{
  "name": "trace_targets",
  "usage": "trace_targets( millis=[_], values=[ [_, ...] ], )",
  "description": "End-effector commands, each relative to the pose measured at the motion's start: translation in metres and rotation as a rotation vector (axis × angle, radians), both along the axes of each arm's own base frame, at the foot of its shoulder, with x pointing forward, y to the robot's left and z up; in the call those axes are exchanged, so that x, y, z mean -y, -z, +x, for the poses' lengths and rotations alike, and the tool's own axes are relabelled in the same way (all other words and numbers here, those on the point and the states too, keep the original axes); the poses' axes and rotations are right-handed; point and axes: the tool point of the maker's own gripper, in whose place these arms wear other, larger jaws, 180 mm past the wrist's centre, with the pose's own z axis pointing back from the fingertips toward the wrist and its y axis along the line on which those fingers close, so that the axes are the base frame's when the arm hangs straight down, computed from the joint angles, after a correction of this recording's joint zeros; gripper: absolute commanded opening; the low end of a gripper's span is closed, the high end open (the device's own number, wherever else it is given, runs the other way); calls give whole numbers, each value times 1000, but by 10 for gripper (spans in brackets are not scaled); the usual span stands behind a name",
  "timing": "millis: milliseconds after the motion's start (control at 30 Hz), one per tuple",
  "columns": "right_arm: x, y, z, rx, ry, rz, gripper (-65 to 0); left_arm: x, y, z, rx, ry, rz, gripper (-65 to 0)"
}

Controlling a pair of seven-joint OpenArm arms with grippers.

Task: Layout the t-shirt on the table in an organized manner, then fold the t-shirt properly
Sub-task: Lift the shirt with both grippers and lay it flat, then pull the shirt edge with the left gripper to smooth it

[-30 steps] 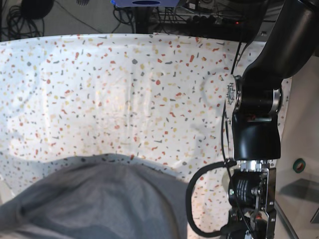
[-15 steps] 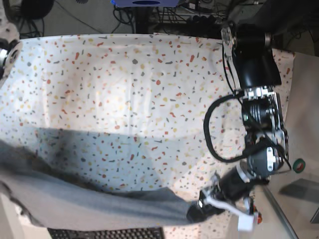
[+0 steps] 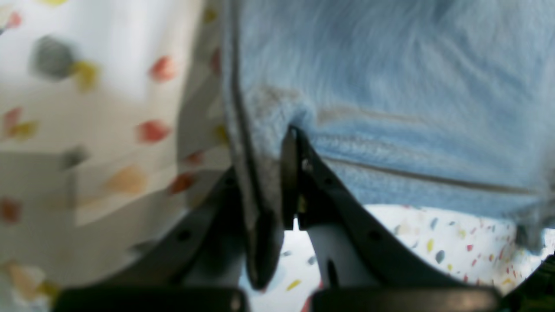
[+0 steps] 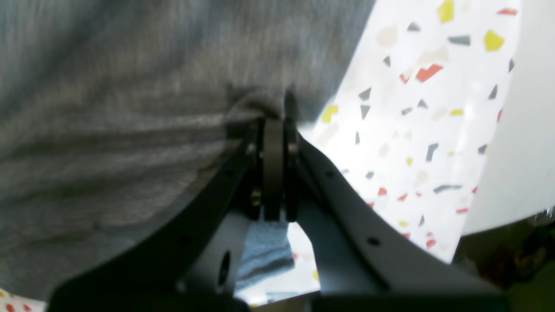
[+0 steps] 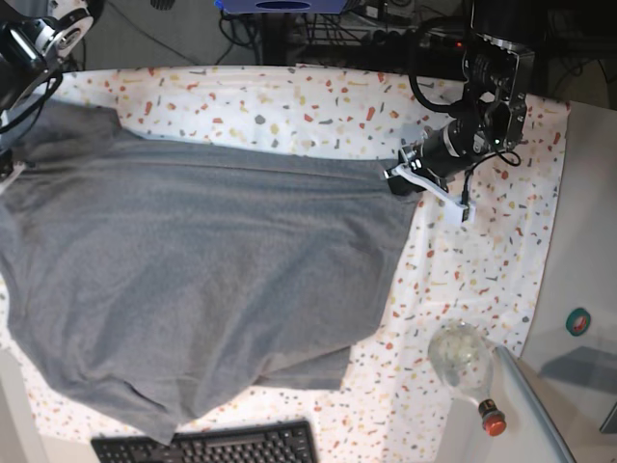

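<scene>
Left wrist view: left gripper (image 3: 277, 173) pinched tight on a hemmed edge of the t-shirt (image 3: 390, 86), flecked table (image 3: 455, 242) below. Right wrist view: right gripper (image 4: 274, 130) likewise clamped on a bunched fold of grey knit, fabric lying spread from the jaws. Base view: t-shirt (image 5: 212, 280) spread wide over the table (image 5: 482, 280), stretched between left gripper (image 5: 400, 181) at one edge and right arm at the far corner, lower part rumpled; soft, light, easily stretched cloth, probably best taken at hems or shoulder seams, pulled evenly to avoid skewing.
</scene>
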Motion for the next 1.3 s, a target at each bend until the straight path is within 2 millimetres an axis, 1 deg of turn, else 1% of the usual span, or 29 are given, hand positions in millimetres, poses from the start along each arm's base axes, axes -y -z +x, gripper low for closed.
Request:
trace_targets(
  millis=[0,100,167,267,400,567,667,767,800,900,967,1033,1067,1100,1133,1200,1267],
  values=[
    [21,-19,3,29,6,-64,-650,1,-11,6,46,11,2,-650],
    [30,-32,-13,20,-3,-130,-650,-5,-11,-7,37,11,14,-650],
    [28,-31,-25,-4,-3,-141,-650,-15,-7,-15,22,13,37,-650],
    [24,-27,-33,-19,-5,-139,-650,-26,-3,-25,0,18,61,-650],
    [10,-19,-33,-16,-10,-113,-650,-28,2,-36,-21,19,66,-650],
    [10,-19,-35,-25,-7,-112,-650,-22,1,-55,-35,26,54,-650],
    [10,-18,-37,-30,-6,-112,-650,-30,-2,-64,-34,-8,55,-650],
    [11,-18,-38,-34,0,-115,-650,-39,-4,-66,-34,-56,56,-650],
    [11,-17,-42,-55,5,-114,-650,-42,-4,-66,-33,-63,58,-650],
    [12,-16,-53,-124,27,-109,-650,-44,-4,-66,-35,-64,62,-650],
    [15,-22,-50,-111,29,-124,-650,-44,-4,-66,-34,-65,59,-650],
    [18,-33,-47,-93,27,-153,-563,-45,-4,-68,-37,-72,58,-650],
    [19,-39,-44,-80,27,-169,-521,-46,-2,-72,-46,-76,59,-650],
    [16,-43,-41,-63,27,-175,-489,-47,-1,-75,-52,-77,60,-635],
    [15,-49,-38,-45,25,-189,-464,-47,-1,-77,-55,-77,60,-541],
    [16,-62,-39,-23,21,-227,-453,-50,1,-83,-66,-87,65,-402],
    [13,-74,-37,6,16,-257,-453,-69,-3,-92,-65,-147,82,-290]
  ],
)
